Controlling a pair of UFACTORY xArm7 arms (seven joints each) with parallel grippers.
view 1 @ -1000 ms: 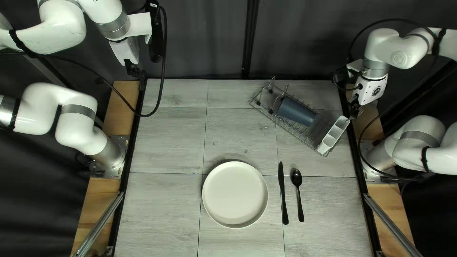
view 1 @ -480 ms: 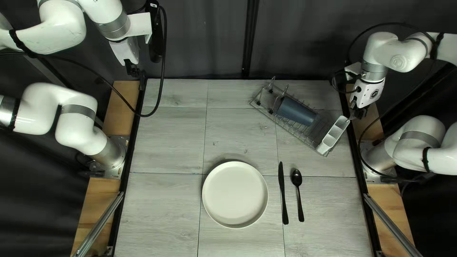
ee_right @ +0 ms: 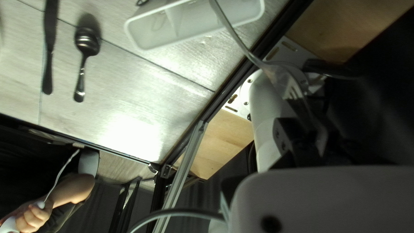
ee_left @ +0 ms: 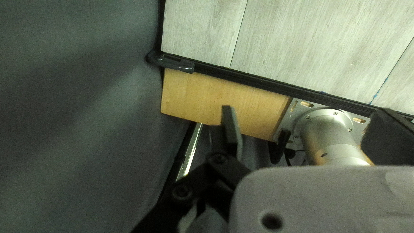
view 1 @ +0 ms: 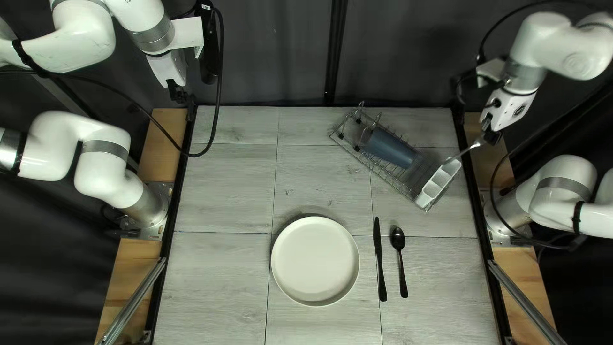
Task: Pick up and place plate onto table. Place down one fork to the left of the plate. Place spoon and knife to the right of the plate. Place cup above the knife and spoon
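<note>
The right jaws have moved outward, pinching the fork (view 1: 472,146) near its tines; the rack (view 1: 379,171) has slid slightly. The handle still overlaps the cutlery holder (view 1: 438,184), so probably it must clear before going left of the plate (view 1: 315,260). Left jaws: open, empty.

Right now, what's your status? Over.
Left tool open, empty. Right tool shut on fork. Fork's handle overlaps white holder in view, clearance unclear. Person's hand beyond table's near edge.
</note>
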